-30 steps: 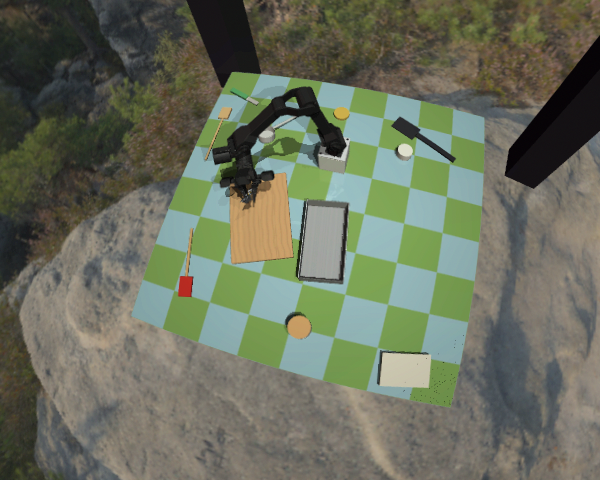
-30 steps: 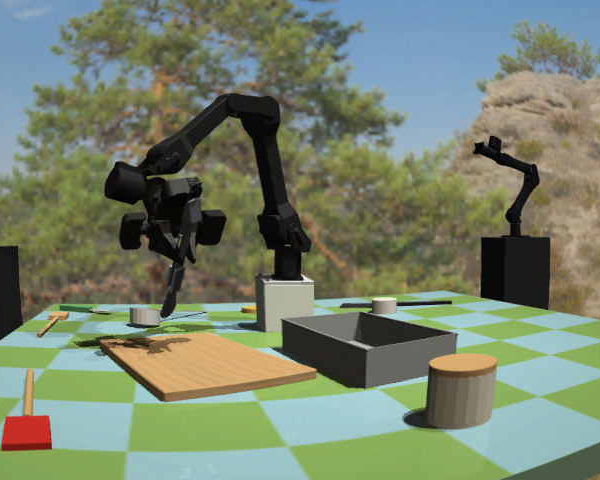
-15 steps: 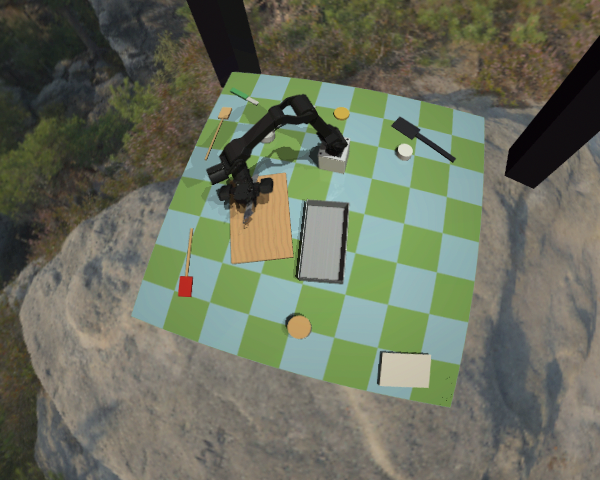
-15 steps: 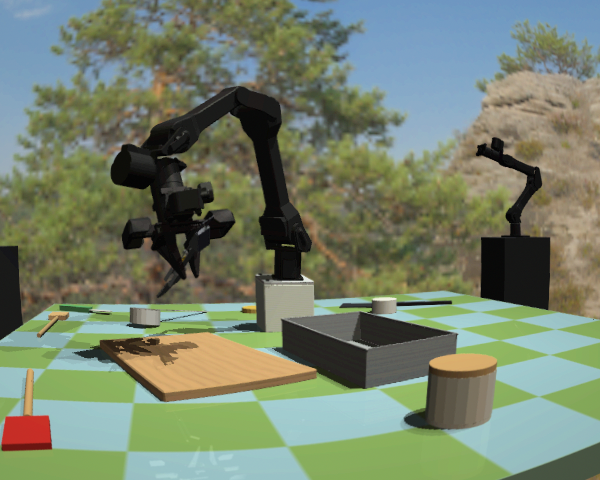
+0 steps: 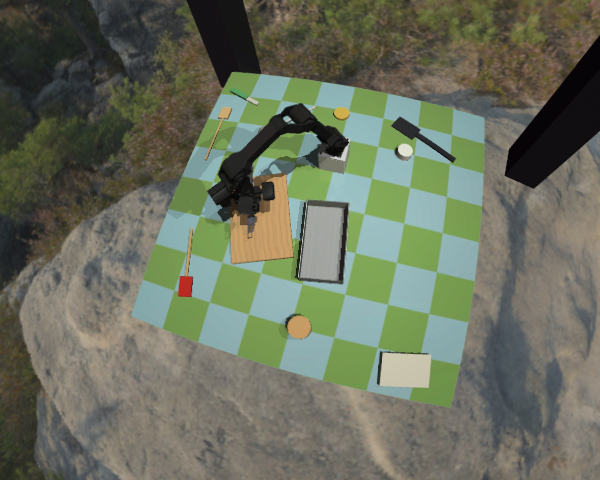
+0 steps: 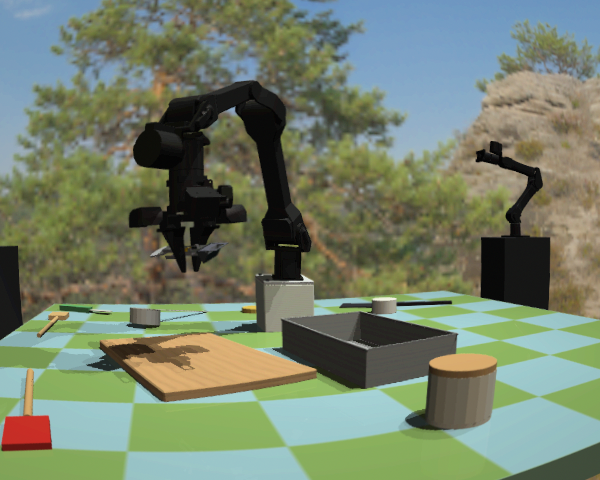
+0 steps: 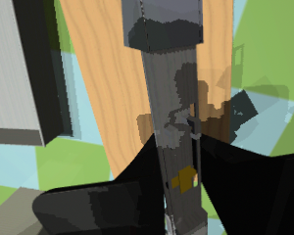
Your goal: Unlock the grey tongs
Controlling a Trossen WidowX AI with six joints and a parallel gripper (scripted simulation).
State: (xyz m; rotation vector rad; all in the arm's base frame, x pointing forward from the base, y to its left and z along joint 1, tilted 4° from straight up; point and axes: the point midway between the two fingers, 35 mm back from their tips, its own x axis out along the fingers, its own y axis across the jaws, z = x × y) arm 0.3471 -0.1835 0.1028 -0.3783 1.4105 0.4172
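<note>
My gripper (image 6: 189, 266) (image 7: 171, 135) points down, shut on the grey tongs (image 6: 213, 251) (image 7: 173, 73) (image 5: 251, 222). The tongs lie roughly level between the fingers, well above the board. In the wrist view their long body runs up and down the picture, with a wide grey block at the top and a yellow piece (image 7: 187, 179) near the bottom. I cannot tell whether they are locked. The wooden board (image 5: 269, 245) (image 6: 212, 374) (image 7: 108, 64) lies beneath, with the arm's shadow on it. The roasting tin (image 5: 346, 227) (image 6: 321, 351) (image 7: 35, 73) stands beside the board, with no tongs across it.
A red-headed tool (image 5: 185, 286) (image 6: 26, 432) and a wooden spatula (image 5: 225, 113) (image 6: 58, 315) lie by the table's edge. A wood-topped canister (image 5: 298, 326) (image 6: 461, 395) stands near the tin. A small grey pot (image 6: 144, 317) is behind the board. A cream block (image 5: 404, 369) lies at one corner.
</note>
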